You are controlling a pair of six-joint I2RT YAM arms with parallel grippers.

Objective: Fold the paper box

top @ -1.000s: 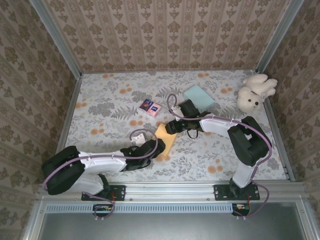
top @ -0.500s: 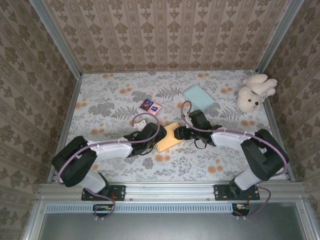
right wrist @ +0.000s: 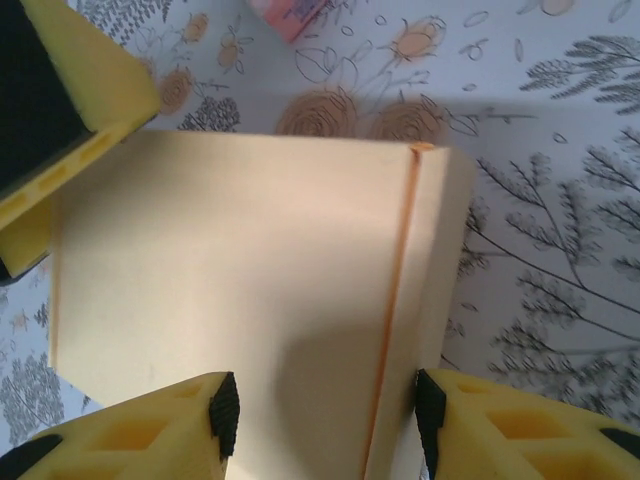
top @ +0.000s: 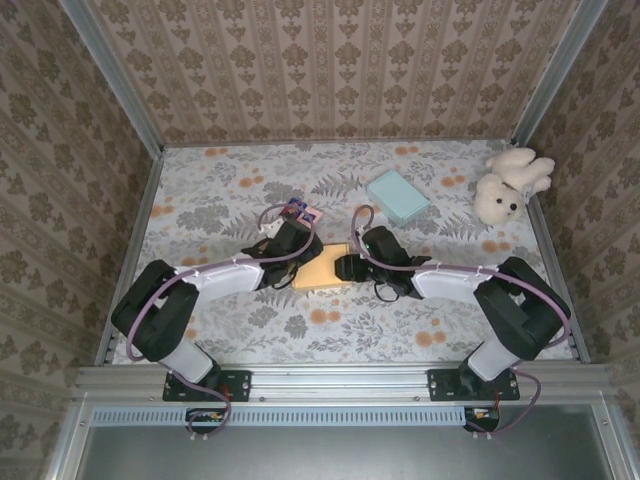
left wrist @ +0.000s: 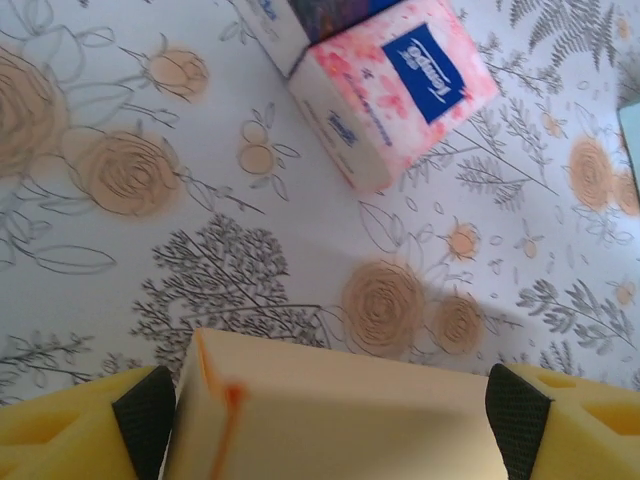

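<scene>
Item: paper box (top: pixel 322 270), mid-surface, long axis running left-right. Left pincer (left wrist: pixel 330 415) clamps its left end, pad to pad. Right pincer (right wrist: pixel 325 410) straddles the right end, jaws half apart; you cannot confirm a grip. Both arms are equally near. Just beyond: tissue pack (left wrist: pixel 395 95).

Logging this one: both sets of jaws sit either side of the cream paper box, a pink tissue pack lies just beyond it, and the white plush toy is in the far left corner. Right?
Not quite: the white plush toy is in the far right corner, as the top external view shows. The rest stands.
</scene>
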